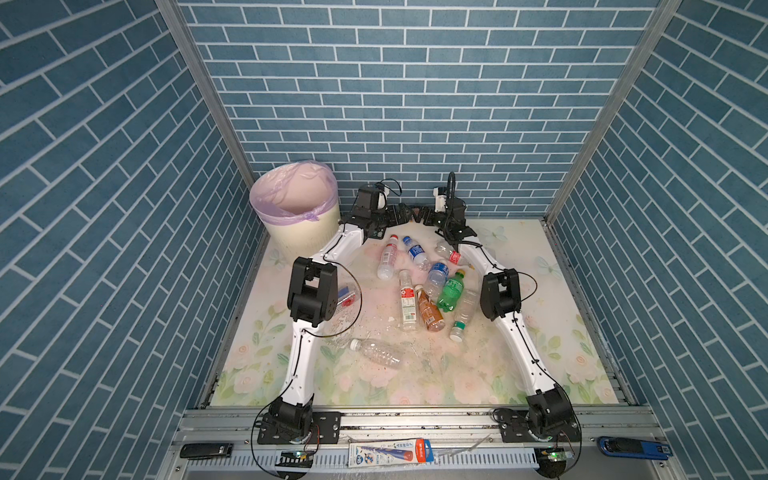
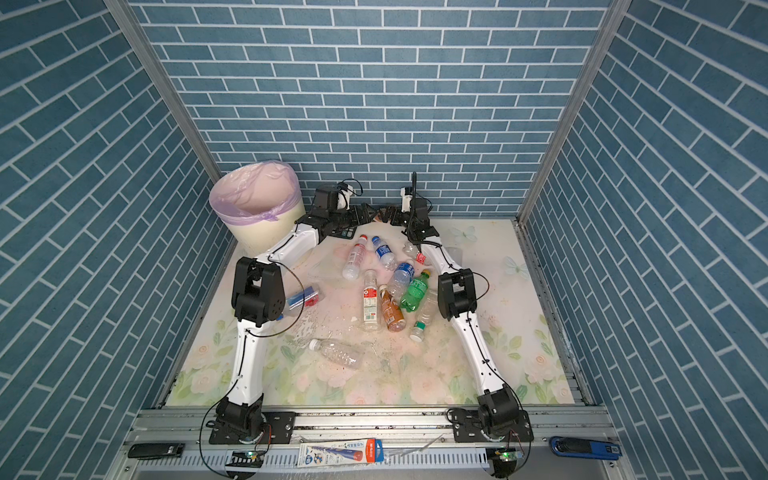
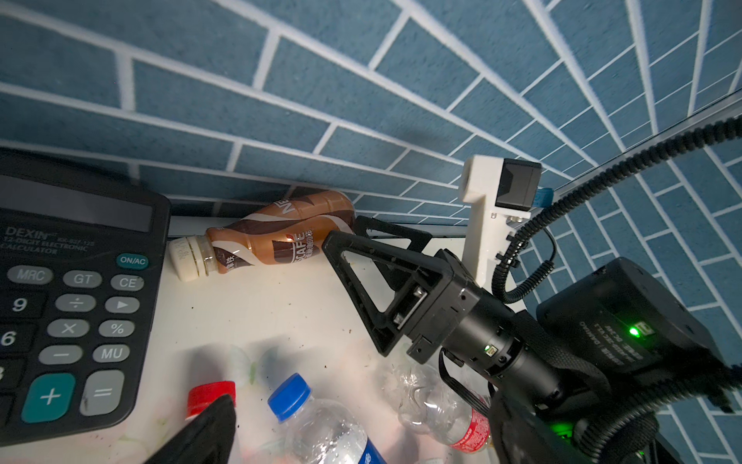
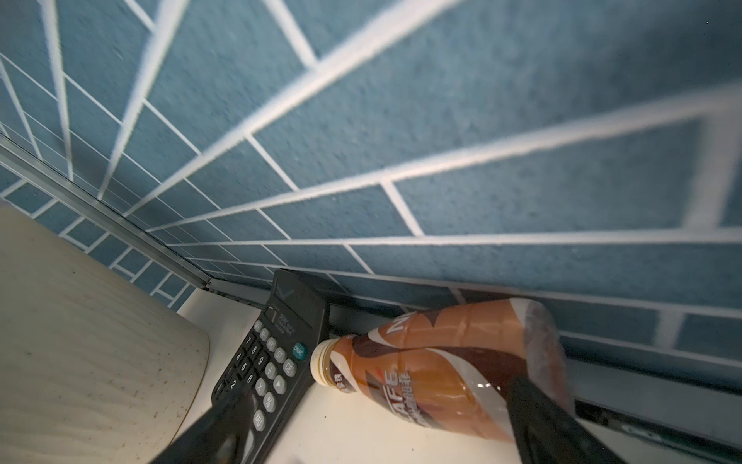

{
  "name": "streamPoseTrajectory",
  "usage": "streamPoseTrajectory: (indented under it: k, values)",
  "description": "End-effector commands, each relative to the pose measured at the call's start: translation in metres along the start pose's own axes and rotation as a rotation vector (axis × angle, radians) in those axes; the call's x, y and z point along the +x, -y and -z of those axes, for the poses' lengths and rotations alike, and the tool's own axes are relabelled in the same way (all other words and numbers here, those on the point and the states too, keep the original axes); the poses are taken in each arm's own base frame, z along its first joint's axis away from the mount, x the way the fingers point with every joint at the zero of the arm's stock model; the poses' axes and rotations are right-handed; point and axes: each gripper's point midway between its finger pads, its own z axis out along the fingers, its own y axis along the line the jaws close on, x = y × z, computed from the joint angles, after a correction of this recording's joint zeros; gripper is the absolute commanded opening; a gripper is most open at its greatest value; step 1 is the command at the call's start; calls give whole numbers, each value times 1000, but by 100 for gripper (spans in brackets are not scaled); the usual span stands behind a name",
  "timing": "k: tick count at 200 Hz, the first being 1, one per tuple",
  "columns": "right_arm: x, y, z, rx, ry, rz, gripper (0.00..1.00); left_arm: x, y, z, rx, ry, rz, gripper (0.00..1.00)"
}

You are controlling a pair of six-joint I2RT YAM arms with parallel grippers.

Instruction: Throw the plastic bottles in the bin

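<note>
We hold our right pincer (image 4: pixel 379 389) spread at the brown plastic coffee bottle (image 4: pixel 441 361) against the blue brick wall (image 4: pixel 482 160), ready to clamp; left pincer (image 1: pixel 391 216) spread too.

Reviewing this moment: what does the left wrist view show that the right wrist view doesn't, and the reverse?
Only the left wrist view: a red-capped bottle, a blue-capped bottle and a crumpled clear bottle, all lying on the table.

Only the right wrist view: the bin, seen as its cream side.

Both: the brown coffee bottle lying along the back wall, with its cap toward the black calculator. Both also show the right pincer, jaws open at that bottle's base end.
</note>
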Motion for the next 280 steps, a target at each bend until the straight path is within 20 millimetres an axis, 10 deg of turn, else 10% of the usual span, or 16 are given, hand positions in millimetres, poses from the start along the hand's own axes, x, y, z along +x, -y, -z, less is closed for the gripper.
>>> streamPoseTrajectory:
  k: [1, 107, 280]
  values:
    - [-8, -14, -2, -62, 36, -11, 98, 7, -15, -8, -4, -10, 3, 99]
    - [-34, -12, 12, -9, 59, -9, 98, 8, -20, -14, 2, -19, 22, 99]
    - [-11, 5, -2, -37, 89, -37, 98, 18, -27, -22, 9, -42, 26, 99]
